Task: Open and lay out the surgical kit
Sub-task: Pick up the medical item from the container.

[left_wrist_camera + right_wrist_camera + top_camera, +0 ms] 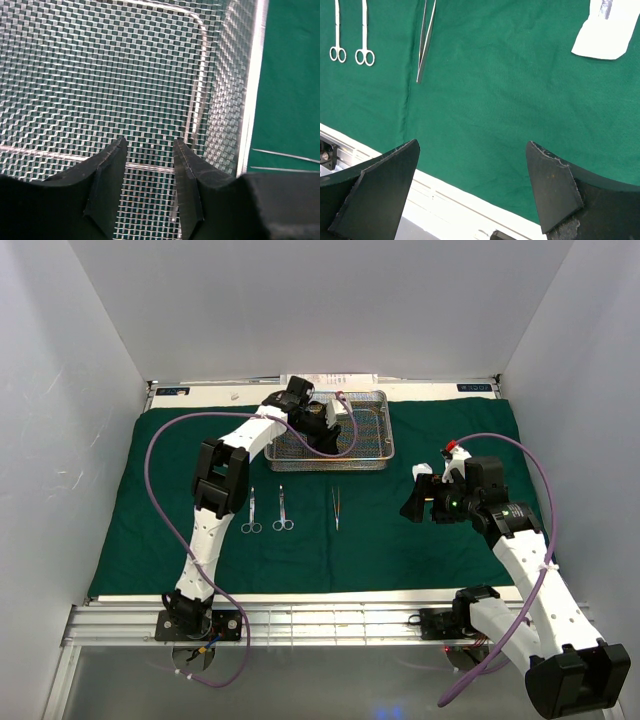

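The dark green cloth (450, 540) lies spread flat. At its back centre stands the wire-mesh tray (375, 455). My left gripper (322, 425) hangs inside it, its jaws partly open over the mesh floor (100, 75), with only mesh showing in the gap (149, 141). A thin bright sliver (194, 167) runs along the right finger; I cannot tell what it is. Two scissors (251, 512) (282, 510) and a pair of tweezers (336, 508) lie side by side in front of the tray. My right gripper (412, 502) hovers wide open over bare cloth (472, 144). A white packet (607, 27) lies beyond it.
The tray rim (252, 90) stands right of my left fingers, with thin tweezer tips (285, 156) on the cloth past it. A metal rail (330, 615) runs along the near table edge. White walls close in three sides. White sheets (335, 378) lie behind the tray.
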